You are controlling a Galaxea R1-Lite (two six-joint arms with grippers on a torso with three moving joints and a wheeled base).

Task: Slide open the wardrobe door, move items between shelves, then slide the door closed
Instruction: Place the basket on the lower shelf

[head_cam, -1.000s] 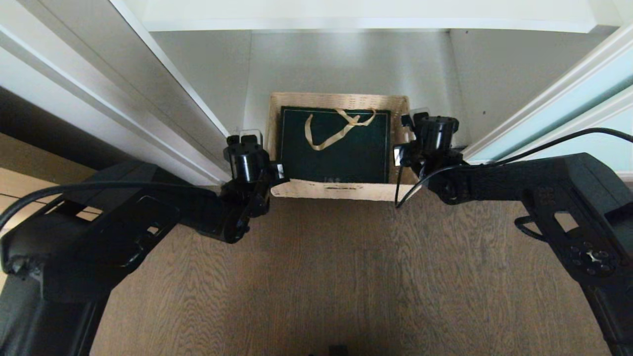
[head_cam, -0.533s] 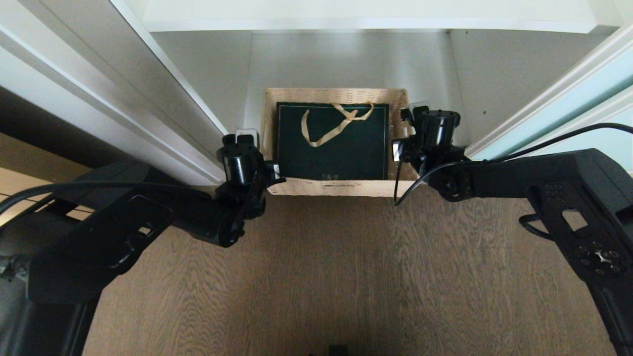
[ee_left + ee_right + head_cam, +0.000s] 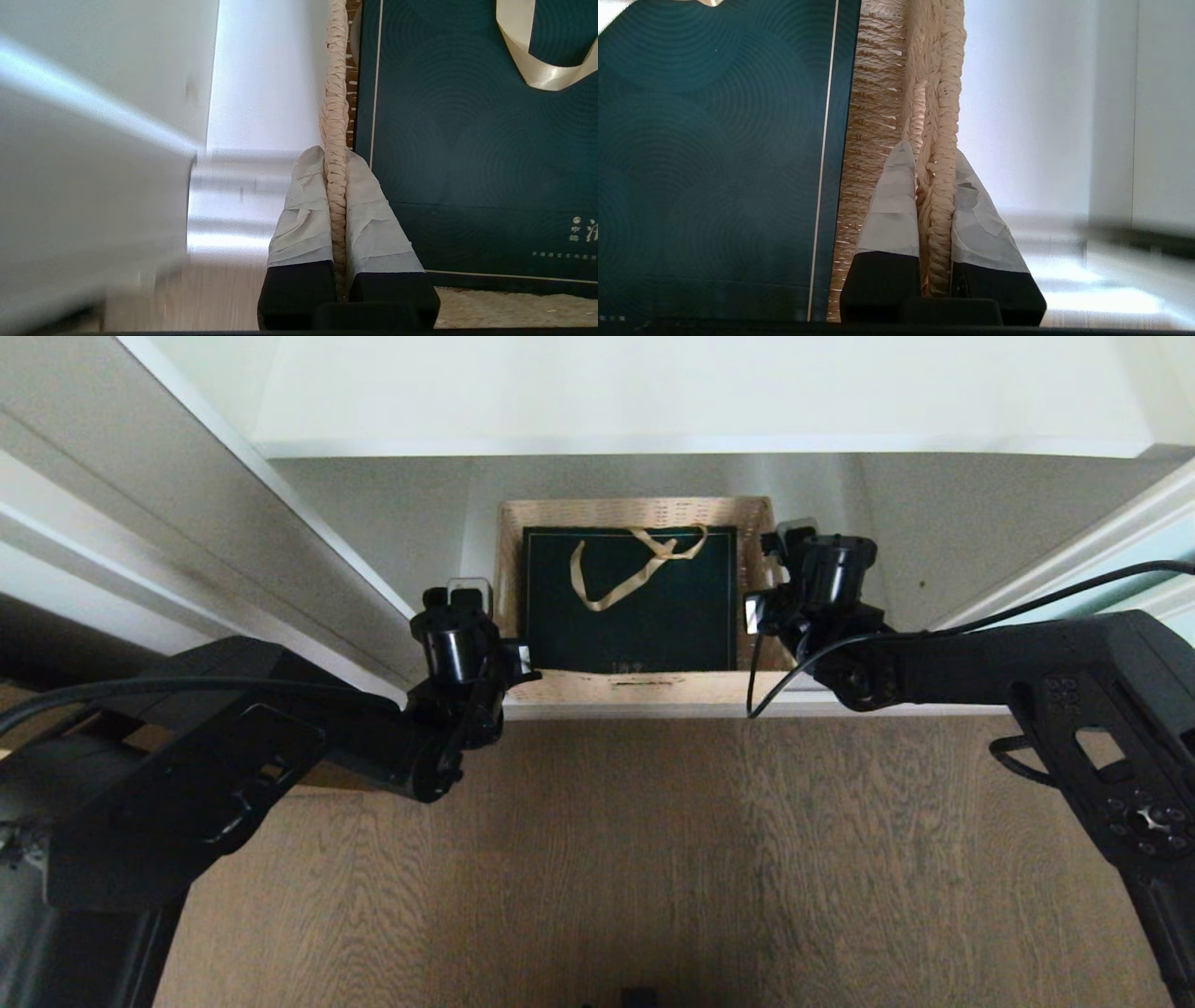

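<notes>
The tan wicker basket (image 3: 644, 687) sits in the wardrobe opening above the lower grey shelf (image 3: 896, 532); whether it rests on it I cannot tell. The flat dark green gift bag (image 3: 635, 625), its gold ribbon uppermost, lies inside. My left gripper (image 3: 516, 663) is shut on the basket's left rim (image 3: 335, 93), one taped finger on each side of the braid. My right gripper (image 3: 756, 616) is shut on the right rim (image 3: 945, 70) in the same way. The bag (image 3: 467, 116) lies just inside each rim. The sliding wardrobe door (image 3: 1153, 574) shows as a pale blue-green strip at the right edge.
A white upper shelf (image 3: 691, 392) overhangs the back of the opening. The wardrobe's white side panel and frame (image 3: 233, 523) run close along my left arm. A white sill (image 3: 887, 709) edges the opening; brown wood-grain floor (image 3: 653, 859) lies in front.
The whole picture has shifted: the upper shelf and the sill have come nearer. The basket, still held by both grippers, now lies deeper inside the opening, behind the sill.
</notes>
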